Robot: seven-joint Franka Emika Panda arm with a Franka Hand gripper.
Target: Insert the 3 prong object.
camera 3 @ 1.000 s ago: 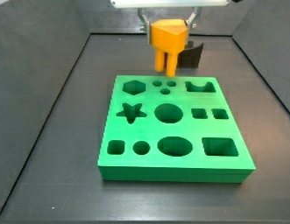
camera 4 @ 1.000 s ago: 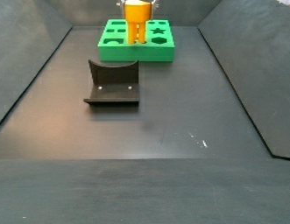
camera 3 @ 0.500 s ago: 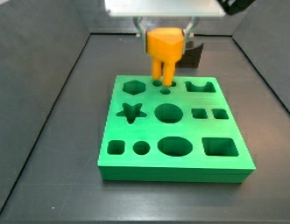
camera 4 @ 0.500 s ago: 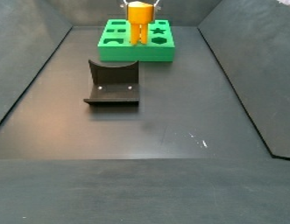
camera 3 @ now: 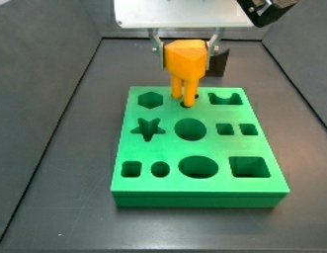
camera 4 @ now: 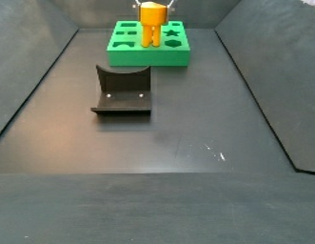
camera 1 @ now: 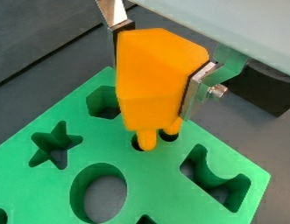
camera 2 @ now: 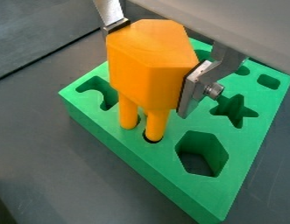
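Note:
My gripper [camera 3: 186, 51] is shut on the orange 3 prong object [camera 3: 186, 61], holding it upright over the far edge of the green board [camera 3: 258, 193]. The piece also shows in both wrist views [camera 1: 155, 79] [camera 2: 145, 74] and in a side view [camera 4: 150, 18]. A silver finger [camera 1: 201, 86] presses each flank of its blocky body. Its cylindrical prongs [camera 2: 153, 121] point down and their tips reach the small round holes [camera 1: 146, 143] between the hexagon hole [camera 3: 151, 98] and the notched hole [camera 3: 228, 98]. How deep the prongs sit is hidden.
The board [camera 4: 119, 57] carries a star hole [camera 3: 148, 126], round holes [camera 3: 191, 126], and square holes [camera 3: 246, 166]. The dark fixture [camera 4: 123, 91] stands on the floor mid-way along the enclosure. A dark block [camera 3: 220, 62] sits behind the board. Dark walls surround the floor.
My gripper has come down with the orange piece. Its prongs were above the board and now meet the small holes at the far edge.

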